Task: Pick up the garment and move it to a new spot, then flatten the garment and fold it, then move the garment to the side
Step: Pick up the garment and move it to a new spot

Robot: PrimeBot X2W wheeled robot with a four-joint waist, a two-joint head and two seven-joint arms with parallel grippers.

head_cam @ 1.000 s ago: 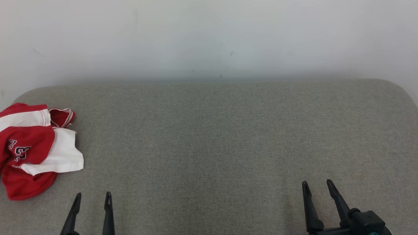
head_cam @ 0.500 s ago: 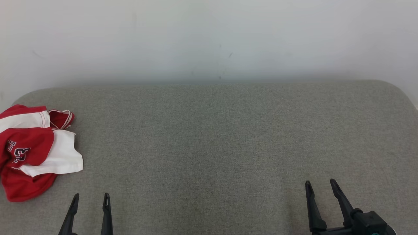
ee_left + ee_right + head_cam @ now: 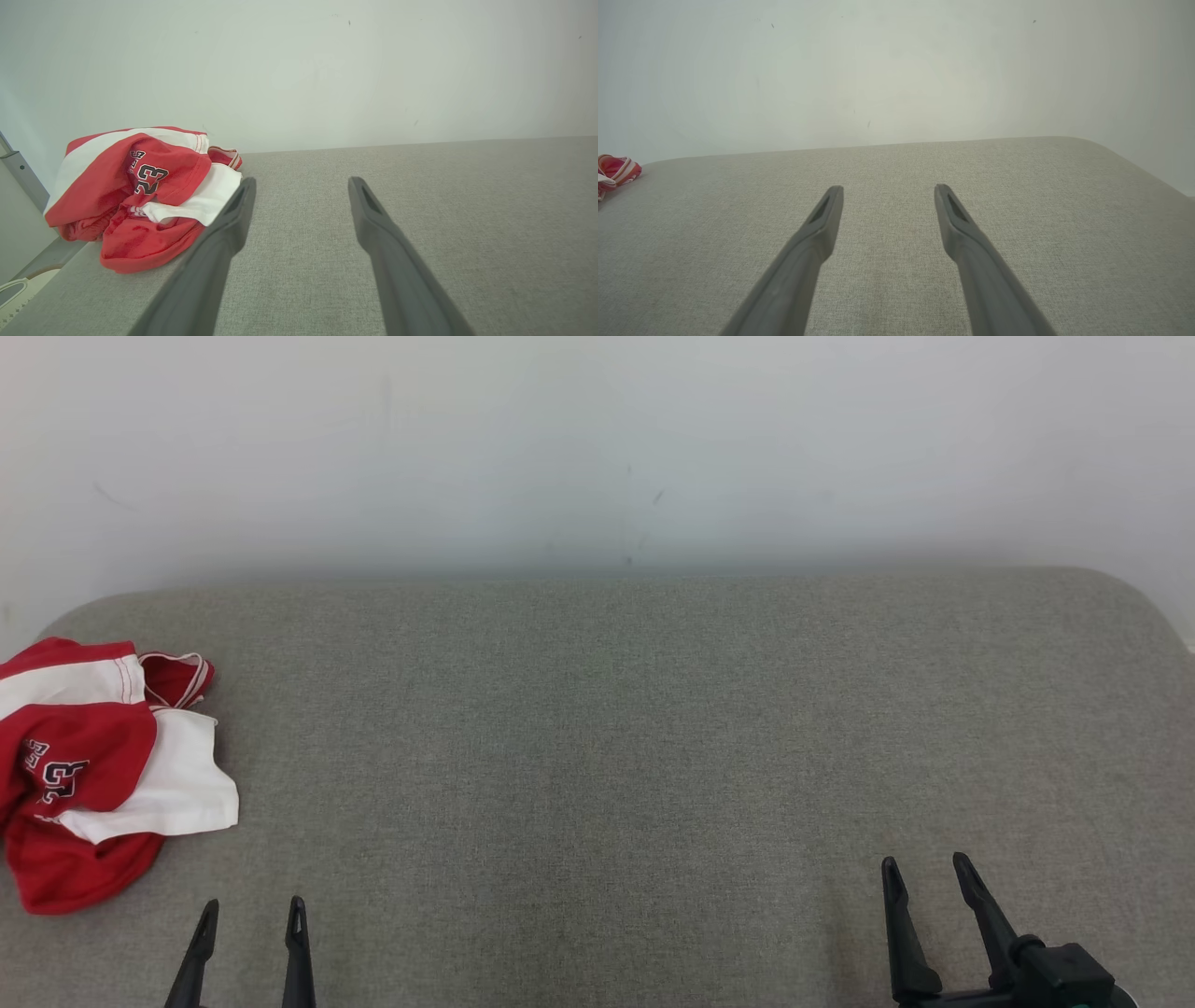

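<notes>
Left end effector (image 3: 253, 903) at lower left of the frame and right end effector (image 3: 923, 859) at lower right are both gaping wide, gripping nothing, over the grey fabric-covered table (image 3: 597, 728). The crumpled red-and-white jersey garment (image 3: 84, 775) is lying at the left edge, untouched.

You have garment (image 3: 93, 775): soft cloth, matt, crumpled; tabletop (image 3: 597, 756): coarse woven fabric, matt; wall (image 3: 597, 448): smooth matt paint; fingers (image 3: 817, 233): dark matt plastic, by look.

The garment (image 3: 103, 765) lay on the table (image 3: 597, 728) at its left edge, before the wall (image 3: 597, 448). The left claw (image 3: 253, 903) stood near it and the right claw (image 3: 922, 859) well apart.
</notes>
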